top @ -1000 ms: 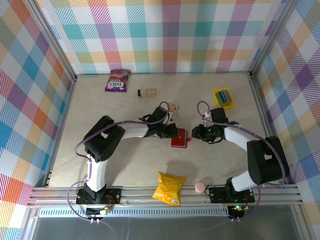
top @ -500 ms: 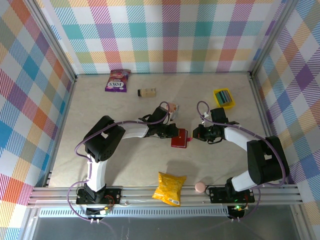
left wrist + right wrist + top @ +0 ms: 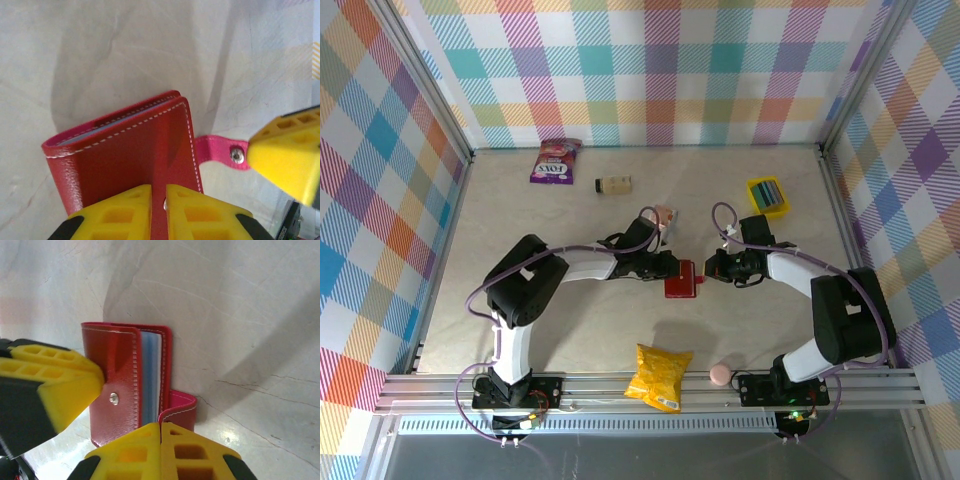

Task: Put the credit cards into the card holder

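The pale marbled table (image 3: 570,330) sits inside bright plaid walls, with the red card holder (image 3: 680,281) between the two arms. The right gripper (image 3: 160,432), apart a second ago, is now pressed together at the holder's pink snap tab (image 3: 220,152) and seems to pinch its end. The left gripper (image 3: 159,192) is slightly open over the holder's cover. Opening the holder looks underway. The credit cards (image 3: 769,192) wait in the yellow tray (image 3: 753,186), well beyond the holder's far right.

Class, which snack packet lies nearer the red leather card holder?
The crinkled yellow snack bag at the near edge; the purple snack packet sits far off, back left.
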Robot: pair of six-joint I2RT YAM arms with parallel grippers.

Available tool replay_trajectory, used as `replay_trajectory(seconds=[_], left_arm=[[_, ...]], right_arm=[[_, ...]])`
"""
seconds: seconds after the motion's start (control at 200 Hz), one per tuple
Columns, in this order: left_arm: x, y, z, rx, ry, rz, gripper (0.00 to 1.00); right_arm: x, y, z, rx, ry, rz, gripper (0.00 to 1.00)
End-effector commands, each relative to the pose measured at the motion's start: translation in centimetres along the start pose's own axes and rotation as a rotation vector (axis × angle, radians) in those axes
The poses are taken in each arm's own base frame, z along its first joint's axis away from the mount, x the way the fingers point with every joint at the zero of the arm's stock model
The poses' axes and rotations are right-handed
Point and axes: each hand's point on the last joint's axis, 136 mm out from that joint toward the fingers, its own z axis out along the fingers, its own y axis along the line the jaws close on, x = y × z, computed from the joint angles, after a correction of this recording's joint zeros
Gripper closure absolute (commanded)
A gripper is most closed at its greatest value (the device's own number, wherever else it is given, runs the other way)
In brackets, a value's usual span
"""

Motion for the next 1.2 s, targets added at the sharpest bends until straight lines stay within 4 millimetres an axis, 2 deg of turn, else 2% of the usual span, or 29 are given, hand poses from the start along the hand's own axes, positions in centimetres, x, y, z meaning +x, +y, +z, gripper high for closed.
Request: replay_trajectory(seconds=[0.0,0.2,0.43,0.605,0.855,1.08,1.195], left_arm=[[-0.4,-2.4,-2.3,0.038,-0.056,0.061,0.83],[0.1,-2.5,-3.1,0.044,-0.054,0.066,0.86],[1.1,-1.0,-1.8,0.021,-0.002,0.059,0.93],[1.3,-0.8,-1.3,0.037,0.009,0.056,0.93],[2.1,0.9,0.0,0.009,0.052,0.034,0.94],[2.3,2.0,0.3,-0.008,0.059,0.034,0.94],[2.5,2.2,0.5,-0.004,0.069,0.028,0.94]], right_arm=[[-1.1,0.6,-0.1,-0.014,-0.017,-0.041,1.00],[-1.4,0.6,-0.1,-0.006,-0.028,-0.071,1.00],[-2.0,0.8,-0.6,0.005,-0.048,-0.099,1.00],[-1.9,0.7,-0.5,0.005,-0.041,-0.098,1.00],[-1.7,1.1,-0.3,-0.017,-0.030,-0.100,1.00],[-0.5,2.9,0.2,-0.058,0.006,-0.177,1.00],[-0.4,3.6,0.5,-0.050,0.021,-0.201,1.00]])
